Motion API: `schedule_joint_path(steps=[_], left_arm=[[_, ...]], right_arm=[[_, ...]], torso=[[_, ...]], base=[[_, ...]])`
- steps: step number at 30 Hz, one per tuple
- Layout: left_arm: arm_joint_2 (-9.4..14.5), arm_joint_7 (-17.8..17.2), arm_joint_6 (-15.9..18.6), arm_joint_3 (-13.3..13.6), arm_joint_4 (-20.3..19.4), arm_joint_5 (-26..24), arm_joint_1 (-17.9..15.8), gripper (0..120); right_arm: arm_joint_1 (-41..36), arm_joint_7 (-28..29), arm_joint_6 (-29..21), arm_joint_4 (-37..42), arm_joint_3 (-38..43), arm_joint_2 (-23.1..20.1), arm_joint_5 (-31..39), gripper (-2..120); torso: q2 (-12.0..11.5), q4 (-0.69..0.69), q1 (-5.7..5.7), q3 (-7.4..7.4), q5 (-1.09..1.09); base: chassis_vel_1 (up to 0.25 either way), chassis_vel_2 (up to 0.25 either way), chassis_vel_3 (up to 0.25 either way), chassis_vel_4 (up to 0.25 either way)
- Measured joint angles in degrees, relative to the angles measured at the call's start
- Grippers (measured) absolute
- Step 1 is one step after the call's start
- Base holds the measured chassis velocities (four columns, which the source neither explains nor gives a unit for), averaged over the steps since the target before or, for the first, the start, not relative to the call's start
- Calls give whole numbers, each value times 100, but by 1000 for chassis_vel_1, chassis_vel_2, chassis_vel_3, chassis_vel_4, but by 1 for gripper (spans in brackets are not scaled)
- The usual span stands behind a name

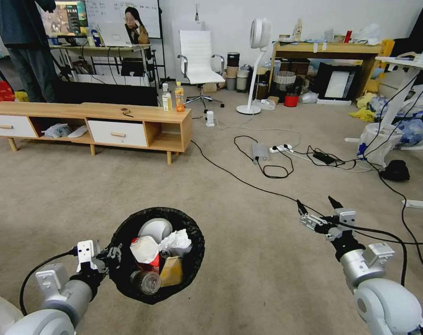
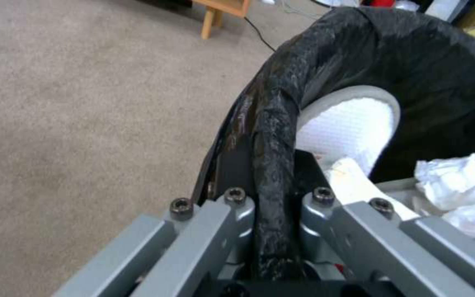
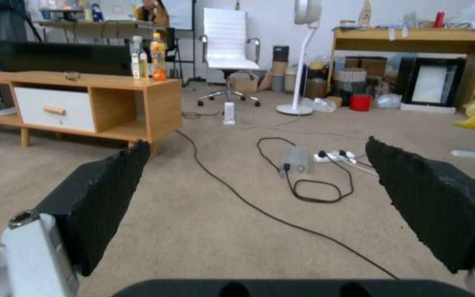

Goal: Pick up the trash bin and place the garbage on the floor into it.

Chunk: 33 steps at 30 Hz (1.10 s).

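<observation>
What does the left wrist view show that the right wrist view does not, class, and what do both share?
Left wrist view alone: the left end effector shut on the trash bin rim, with white crumpled tissues inside. Right wrist view alone: the right end effector open and empty above the floor, a power strip, a white office chair and a standing fan. Both share the carpet and the wooden cabinet.
</observation>
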Motion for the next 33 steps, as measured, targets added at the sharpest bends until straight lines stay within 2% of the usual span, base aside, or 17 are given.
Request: schedule_joint_path(steps=[11,21,33], left_arm=[[-36,1,-2,6,-6,-23,-44,4],[-66,1,-2,43,65,-23,-101,4],[-42,-45,82,87,518,-146,-146,4]], right_arm=[[-420,39,258,197,234,532,-433,100],[-451,44,304,251,267,766,-689,100],[-430,18,402,134,251,942,-909,100]], torso=[[0,-1,0,0,-1],[0,0,0,0,0],[0,0,0,0,-1]], base=[[0,0,0,0],[0,0,0,0],[0,0,0,0]])
